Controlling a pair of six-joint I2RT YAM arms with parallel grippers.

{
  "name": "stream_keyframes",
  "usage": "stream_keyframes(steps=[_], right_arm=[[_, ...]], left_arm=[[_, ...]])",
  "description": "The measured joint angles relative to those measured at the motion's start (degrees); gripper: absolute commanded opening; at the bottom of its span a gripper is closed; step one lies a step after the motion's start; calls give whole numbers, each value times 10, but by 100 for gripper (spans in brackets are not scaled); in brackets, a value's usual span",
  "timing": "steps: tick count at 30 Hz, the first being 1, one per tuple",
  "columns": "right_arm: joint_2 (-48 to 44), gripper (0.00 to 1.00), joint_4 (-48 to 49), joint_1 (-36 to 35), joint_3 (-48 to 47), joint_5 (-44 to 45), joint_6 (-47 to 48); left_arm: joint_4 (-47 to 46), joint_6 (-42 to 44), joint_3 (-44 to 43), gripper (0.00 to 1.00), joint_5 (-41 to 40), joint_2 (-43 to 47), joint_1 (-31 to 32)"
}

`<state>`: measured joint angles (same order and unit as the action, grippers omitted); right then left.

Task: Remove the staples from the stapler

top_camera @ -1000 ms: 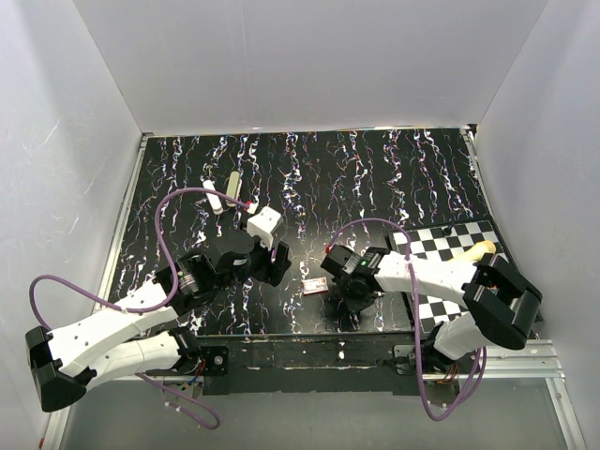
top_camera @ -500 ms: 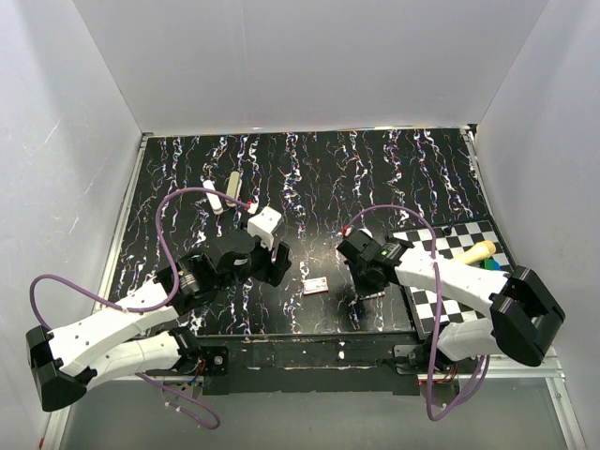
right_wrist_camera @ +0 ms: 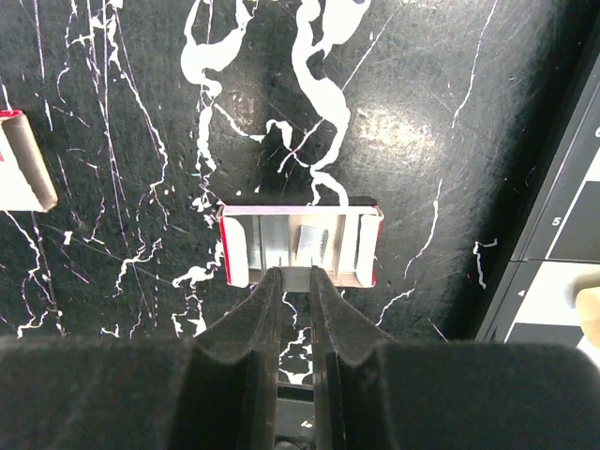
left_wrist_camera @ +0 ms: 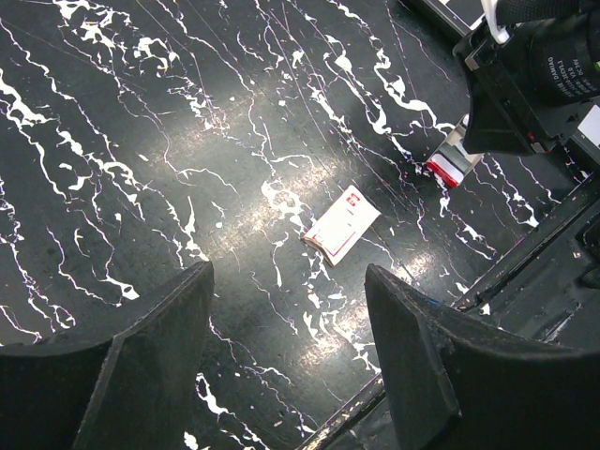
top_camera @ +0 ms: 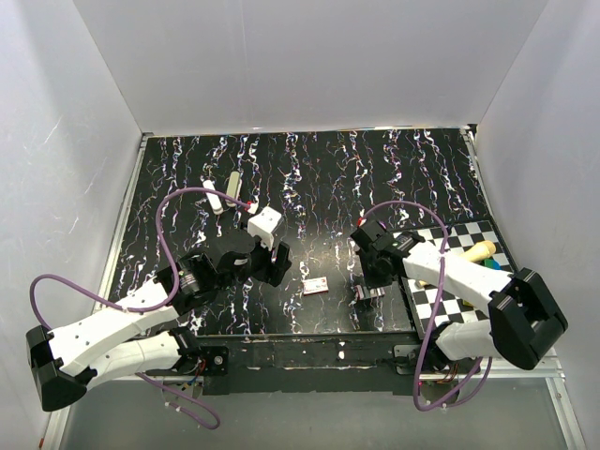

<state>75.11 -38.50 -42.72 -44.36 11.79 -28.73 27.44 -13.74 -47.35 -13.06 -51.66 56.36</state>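
Leftmost, the white stapler [top_camera: 217, 196] lies on the bench [top_camera: 309, 178], well apart from both arms. Nearer, the left gripper [left_wrist_camera: 286, 277] hangs spread wide over bare bench, holding nothing. A small staple packet [left_wrist_camera: 342, 222] lies just ahead of it. Further right, the right gripper [right_wrist_camera: 295, 278] holds a small grey piece of staples over a red-ended tray [right_wrist_camera: 244, 246] with staples [right_wrist_camera: 317, 246] inside, beside the checkered board [top_camera: 422, 242].
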Motion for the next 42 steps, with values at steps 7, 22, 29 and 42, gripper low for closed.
stream_keyframes(steps=[7,22,29,42], right_arm=[[11,12,15,12,5,-6,2],[11,14,26,23,22,-11,2],[11,18,26,23,22,-13,2],[14,21,26,26,22,-12,2]], left_arm=[[0,0,0,66,0,-3,0],[0,0,0,66,0,-10,0],[0,0,0,66,0,-12,0],[0,0,0,66,0,-12,0]])
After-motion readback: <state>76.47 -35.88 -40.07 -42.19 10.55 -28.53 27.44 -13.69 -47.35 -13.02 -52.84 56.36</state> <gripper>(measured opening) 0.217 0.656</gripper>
